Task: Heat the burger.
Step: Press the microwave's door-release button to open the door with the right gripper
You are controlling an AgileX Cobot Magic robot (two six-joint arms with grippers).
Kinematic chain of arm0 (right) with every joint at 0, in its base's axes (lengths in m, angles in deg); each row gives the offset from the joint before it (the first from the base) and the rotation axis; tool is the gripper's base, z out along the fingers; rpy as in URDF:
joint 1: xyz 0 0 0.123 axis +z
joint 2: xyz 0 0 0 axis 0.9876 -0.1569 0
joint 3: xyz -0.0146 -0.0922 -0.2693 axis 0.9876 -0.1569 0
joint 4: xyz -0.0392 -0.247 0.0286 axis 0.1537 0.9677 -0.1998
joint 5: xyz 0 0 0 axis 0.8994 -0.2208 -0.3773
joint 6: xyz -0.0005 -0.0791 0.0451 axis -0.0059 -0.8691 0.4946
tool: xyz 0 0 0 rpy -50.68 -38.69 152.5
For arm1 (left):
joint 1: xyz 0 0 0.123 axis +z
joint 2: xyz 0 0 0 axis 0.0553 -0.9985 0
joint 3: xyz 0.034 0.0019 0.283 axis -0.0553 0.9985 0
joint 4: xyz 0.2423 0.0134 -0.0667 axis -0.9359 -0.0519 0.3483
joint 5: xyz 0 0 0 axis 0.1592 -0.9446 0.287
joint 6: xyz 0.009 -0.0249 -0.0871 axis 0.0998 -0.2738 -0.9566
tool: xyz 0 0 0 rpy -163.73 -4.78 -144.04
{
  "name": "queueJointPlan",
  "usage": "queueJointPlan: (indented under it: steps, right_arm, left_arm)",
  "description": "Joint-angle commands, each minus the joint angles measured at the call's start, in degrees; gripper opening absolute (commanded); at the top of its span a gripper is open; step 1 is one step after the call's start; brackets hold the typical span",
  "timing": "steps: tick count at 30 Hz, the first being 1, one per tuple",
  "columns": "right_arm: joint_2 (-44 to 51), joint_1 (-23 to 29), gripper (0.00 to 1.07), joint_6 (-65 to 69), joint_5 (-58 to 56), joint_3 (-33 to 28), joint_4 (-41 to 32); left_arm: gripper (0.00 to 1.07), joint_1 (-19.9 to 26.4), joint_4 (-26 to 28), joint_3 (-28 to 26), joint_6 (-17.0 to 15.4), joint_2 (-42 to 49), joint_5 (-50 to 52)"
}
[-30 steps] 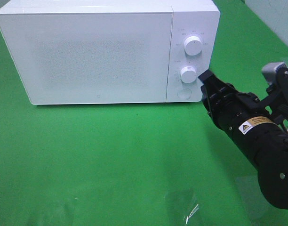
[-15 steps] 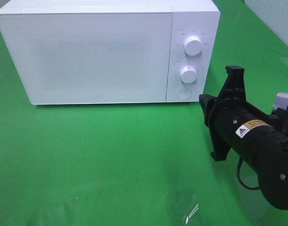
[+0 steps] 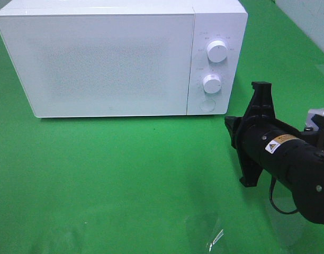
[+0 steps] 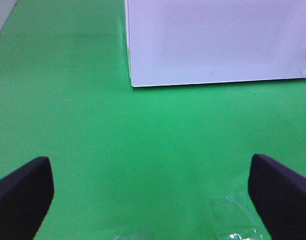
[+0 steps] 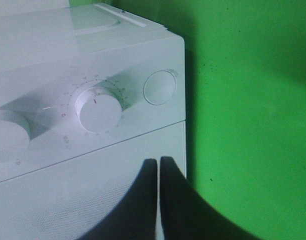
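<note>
A smooth, boxy white microwave (image 3: 109,63) stands on the green cloth tabletop (image 3: 125,174), door shut, its window finely speckled. Its panel has two round knobs, the upper knob (image 3: 217,52) and the lower knob (image 3: 212,83), and one flat round button (image 3: 207,105). The right gripper (image 5: 158,162), black, is pinched together on nothing. The left gripper (image 4: 150,170) is spread wide and empty. A yellow warning sticker (image 3: 278,143) is too small to read. I can't tell where the burger is.

You are working in a staged lab setting: green cloth (image 3: 125,174) is covering the surface, a white microwave (image 3: 109,63) sitting at eleven o'clock
</note>
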Motion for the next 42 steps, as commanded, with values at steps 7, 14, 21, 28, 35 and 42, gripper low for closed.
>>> queueJointPlan:
  steps: [7, 14, 21, 28, 35, 42]
  right_arm:
    - [-6.8, -2.8, 0.00, 2.1, -1.0, 5.8, 4.6]
    - [-11.9, -3.6, 0.00, 2.3, -1.9, 11.1, 5.1]
    - [-15.6, -7.6, 0.00, 2.2, -6.0, 17.1, 8.9]
    - [-17.5, -9.8, 0.00, 2.2, -7.5, 20.5, 9.2]
    - [-21.0, -10.5, 0.00, 1.6, -7.5, 24.3, 8.3]
    - [-22.4, -12.1, 0.00, 0.9, -7.2, 26.5, 8.6]
  left_arm:
    - [0.98, -0.4, 0.2, 0.1, -0.3, 1.1, 0.0]
    - [0.98, -0.4, 0.2, 0.1, -0.3, 1.1, 0.0]
    - [0.98, -0.4, 0.2, 0.1, -0.3, 1.1, 0.0]
    - [0.98, -0.4, 0.2, 0.1, -0.3, 1.1, 0.0]
    - [0.98, -0.4, 0.2, 0.1, -0.3, 1.1, 0.0]
    - [0.98, -0.4, 0.2, 0.1, -0.3, 1.1, 0.0]
